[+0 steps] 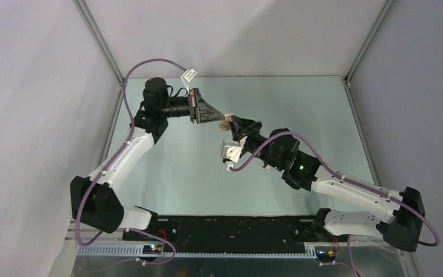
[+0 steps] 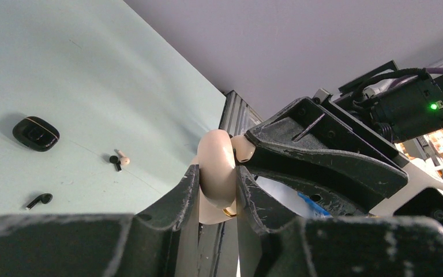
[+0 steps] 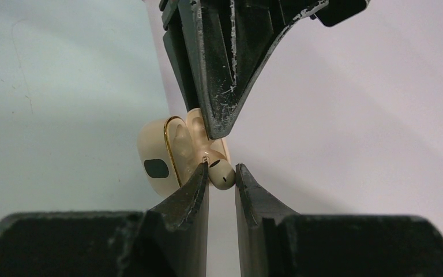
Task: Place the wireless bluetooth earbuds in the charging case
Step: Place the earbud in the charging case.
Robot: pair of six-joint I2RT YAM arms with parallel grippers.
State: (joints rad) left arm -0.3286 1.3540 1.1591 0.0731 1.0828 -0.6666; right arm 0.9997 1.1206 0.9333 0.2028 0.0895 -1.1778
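The beige earbud [image 3: 222, 174] is pinched between the tips of the right pincer [image 3: 222, 168], right at the open mouth of the beige case [image 3: 157, 154]. That case (lid swung back, a gold line round its rim) is clamped in the closed left pincer [image 2: 216, 180] and held up in the air over the far middle of the tabletop [image 1: 173, 167], where the two pincers meet tip to tip. Down on the tabletop, in the left wrist view, lie a black case [image 2: 36, 133], a black earbud [image 2: 39, 200] near it, and a second black earbud [image 2: 114, 162] just beside a loose beige bud [image 2: 123, 158].
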